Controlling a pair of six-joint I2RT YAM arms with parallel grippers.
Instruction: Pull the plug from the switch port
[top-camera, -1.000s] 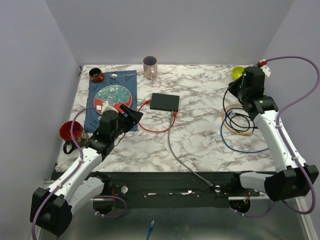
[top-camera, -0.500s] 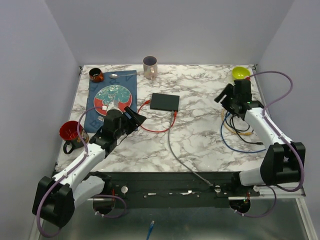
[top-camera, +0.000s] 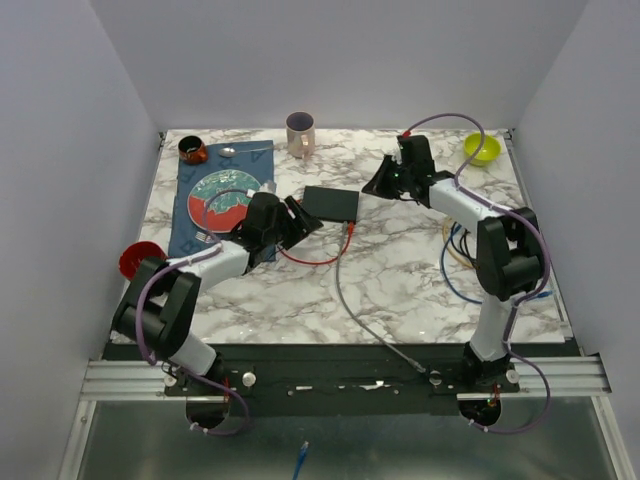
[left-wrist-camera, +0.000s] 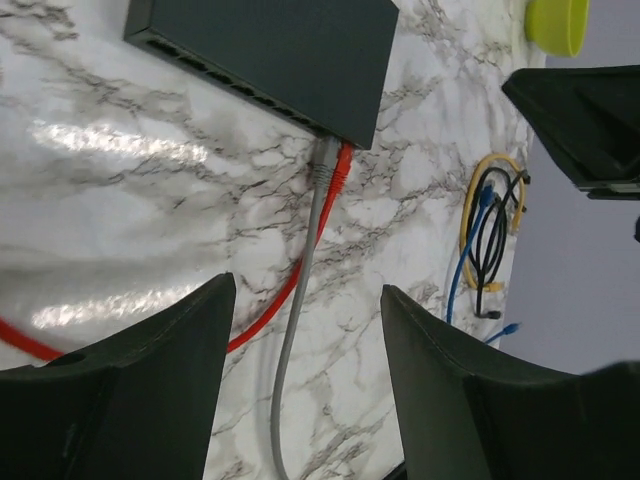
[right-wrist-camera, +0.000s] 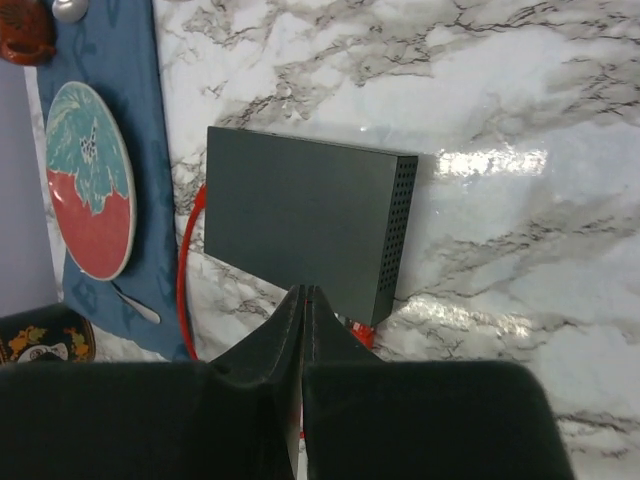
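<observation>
The switch (top-camera: 330, 203) is a flat black box lying mid-table. A grey plug (left-wrist-camera: 323, 172) and a red plug (left-wrist-camera: 341, 168) sit side by side in sockets at its near right corner. The grey cable (top-camera: 352, 300) runs toward the table's front edge. The red cable (top-camera: 305, 259) loops left. My left gripper (top-camera: 303, 217) is open and empty just left of the switch; in the left wrist view (left-wrist-camera: 305, 287) both cables pass between its fingers. My right gripper (top-camera: 373, 188) is shut and empty at the switch's right end; the right wrist view (right-wrist-camera: 305, 292) shows it over the switch (right-wrist-camera: 300, 225).
A patterned plate (top-camera: 225, 195) lies on a blue mat (top-camera: 195, 235) at the left. A beige mug (top-camera: 299, 132) and a brown cup (top-camera: 192, 150) stand at the back. A red mug (top-camera: 138, 258) is at the left edge, a yellow bowl (top-camera: 482, 148) at back right. Coiled cables (top-camera: 470, 245) lie at the right.
Both arms have reached in toward the switch. The left gripper moved right and forward to its left side. The right gripper swung left from the back right corner to its right end.
</observation>
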